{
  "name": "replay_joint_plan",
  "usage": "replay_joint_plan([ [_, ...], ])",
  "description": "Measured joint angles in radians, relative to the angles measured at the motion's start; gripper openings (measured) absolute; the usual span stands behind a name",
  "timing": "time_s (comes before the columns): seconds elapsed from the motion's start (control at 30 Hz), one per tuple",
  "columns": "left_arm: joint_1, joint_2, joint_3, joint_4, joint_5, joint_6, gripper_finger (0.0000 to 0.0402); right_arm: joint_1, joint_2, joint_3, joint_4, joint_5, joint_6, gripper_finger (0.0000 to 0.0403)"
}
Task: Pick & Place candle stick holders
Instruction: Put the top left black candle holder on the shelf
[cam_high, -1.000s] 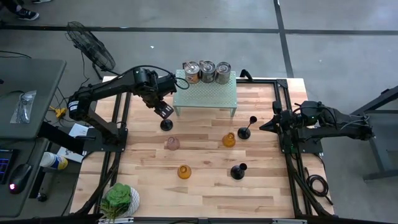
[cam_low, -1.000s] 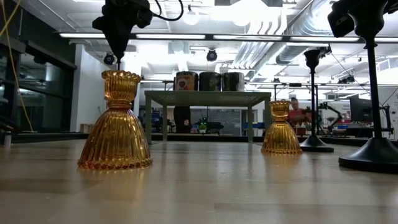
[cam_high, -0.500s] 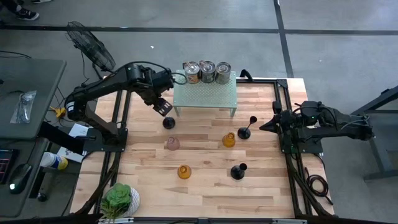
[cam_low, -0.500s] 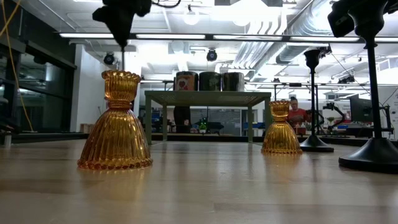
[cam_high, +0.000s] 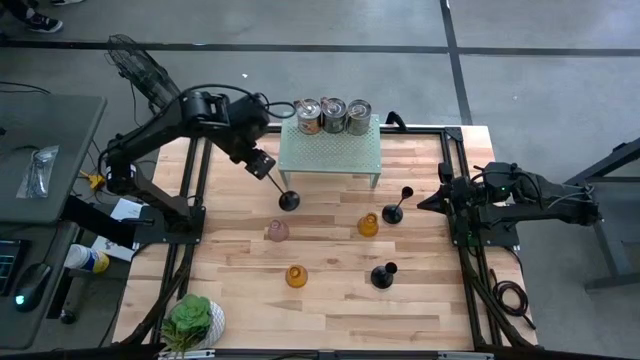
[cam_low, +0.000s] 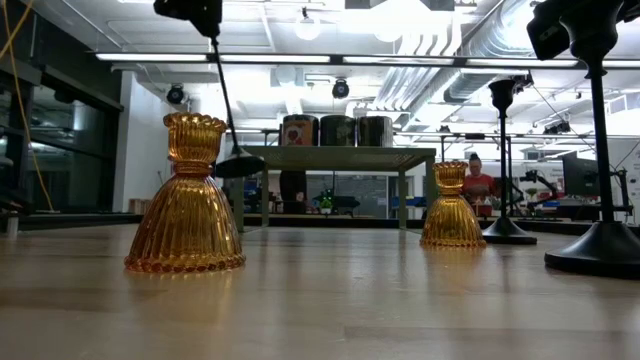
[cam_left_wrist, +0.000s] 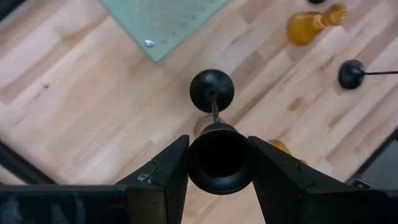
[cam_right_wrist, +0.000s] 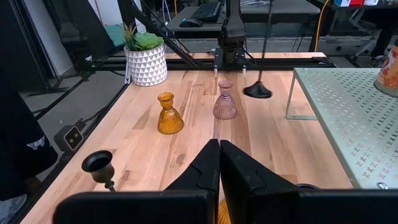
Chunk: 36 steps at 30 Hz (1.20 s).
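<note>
My left gripper (cam_high: 260, 163) hangs over the table's far left, shut on a black candle stick holder (cam_left_wrist: 214, 109). Its thin stem slants down to its round base (cam_high: 289, 201), just in front of the green stand (cam_high: 330, 150). A pink holder (cam_high: 277, 231), two amber holders (cam_high: 368, 225) (cam_high: 296, 276) and two more black holders (cam_high: 393, 213) (cam_high: 382, 275) stand on their bases on the wooden table. My right gripper (cam_high: 424, 203) waits shut at the table's right edge, touching nothing. My left gripper pinches the holder's cup (cam_left_wrist: 199, 158), at the top of its stem, between its two fingers (cam_left_wrist: 168, 171), one on each side. The fingers come from above, slanting down. The holder hangs below them, tilted, its base (cam_low: 240, 165) clear of the table.
Three cans (cam_high: 333, 115) stand on the green stand at the far edge. A potted plant (cam_high: 190, 320) sits at the near left corner. Bare wood lies along the near edge and at the far left, in front of the left arm.
My left gripper has risen and drawn toward the table's far left, tipping as it went. The black holder has come off the table. It now hangs tilted, its base swung toward the right, in front of the green stand.
</note>
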<state>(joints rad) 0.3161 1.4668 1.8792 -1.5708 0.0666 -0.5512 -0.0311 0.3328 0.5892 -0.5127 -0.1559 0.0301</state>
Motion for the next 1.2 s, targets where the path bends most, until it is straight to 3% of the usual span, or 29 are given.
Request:
replay_joint_plan([
  [0.23, -0.002, 0.013, -0.021, -0.002, -0.039, -0.013, 0.0148, 0.0, 0.0, 0.0, 0.0, 0.0, 0.0, 0.0003],
  [0.63, -0.002, 0.037, -0.193, 0.0, -0.11, -0.012, 0.0148, 0.0, 0.0, 0.0, 0.0, 0.0, 0.0, 0.0003],
  [1.2, -0.001, 0.037, -0.238, 0.0, -0.177, -0.003, 0.0148, 0.0, 0.0, 0.0, 0.0, 0.0, 0.0, 0.0003],
])
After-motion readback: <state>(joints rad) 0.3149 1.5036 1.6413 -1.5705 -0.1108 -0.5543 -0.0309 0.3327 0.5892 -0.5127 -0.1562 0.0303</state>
